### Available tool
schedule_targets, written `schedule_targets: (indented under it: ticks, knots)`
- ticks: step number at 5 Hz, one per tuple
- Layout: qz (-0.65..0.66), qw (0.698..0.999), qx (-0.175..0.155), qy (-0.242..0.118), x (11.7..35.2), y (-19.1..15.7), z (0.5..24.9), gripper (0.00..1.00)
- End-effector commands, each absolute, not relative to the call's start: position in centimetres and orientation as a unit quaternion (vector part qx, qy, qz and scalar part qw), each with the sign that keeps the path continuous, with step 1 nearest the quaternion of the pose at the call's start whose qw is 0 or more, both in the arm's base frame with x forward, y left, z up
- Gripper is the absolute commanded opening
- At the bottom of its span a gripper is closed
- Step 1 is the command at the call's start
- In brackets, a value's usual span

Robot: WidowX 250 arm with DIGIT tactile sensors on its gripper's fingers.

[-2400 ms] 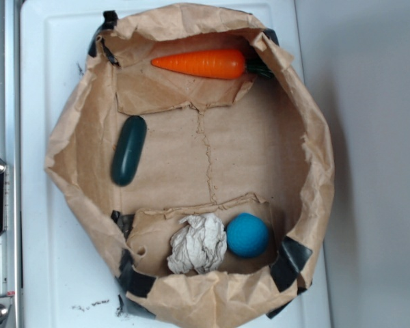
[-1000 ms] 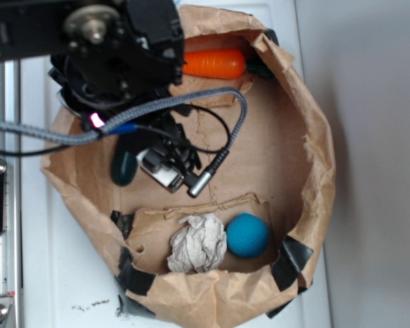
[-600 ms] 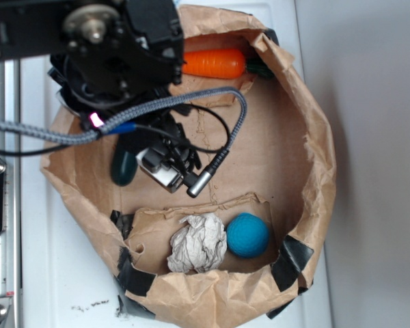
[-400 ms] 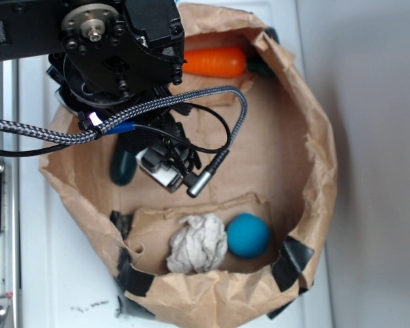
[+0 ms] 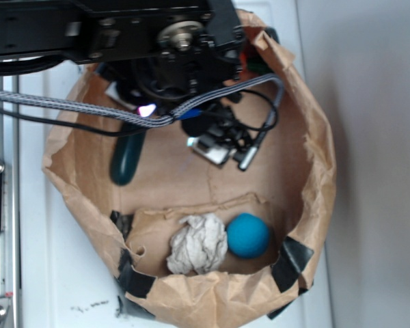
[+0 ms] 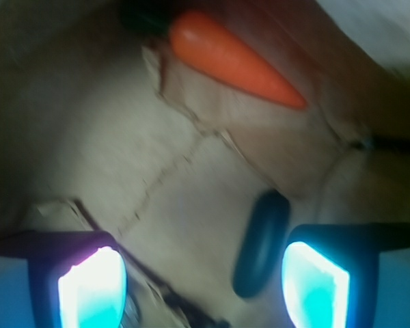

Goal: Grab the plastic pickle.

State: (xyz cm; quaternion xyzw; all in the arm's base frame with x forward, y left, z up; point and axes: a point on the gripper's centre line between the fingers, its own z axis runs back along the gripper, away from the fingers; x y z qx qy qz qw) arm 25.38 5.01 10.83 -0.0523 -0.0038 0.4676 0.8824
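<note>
Paper bag (image 5: 307,171) with plastic pickle (image 5: 125,162)

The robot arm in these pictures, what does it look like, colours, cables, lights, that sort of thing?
The arm is black and boxy, with a round silver joint hub on top. A grey braided cable and thin black wires run along it, with a small pink-lit indicator underneath. In the wrist view the tool has two dark fingers whose pads glow pale cyan, pinkish on one.
</note>
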Motion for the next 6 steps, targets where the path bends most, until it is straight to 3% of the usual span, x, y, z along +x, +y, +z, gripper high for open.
schedule_targets:
  ticks: [1,4,6]
  knots:
    - [0.506,0.858,-0.062,-0.052,25.2,4.7,9.3,1.00]
    - [0.491,0.869,-0.040,-0.052,23.4,3.7,6.1,1.00]
    - [0.482,0.875,0.003,-0.034,22.1,4.6,5.2,1.00]
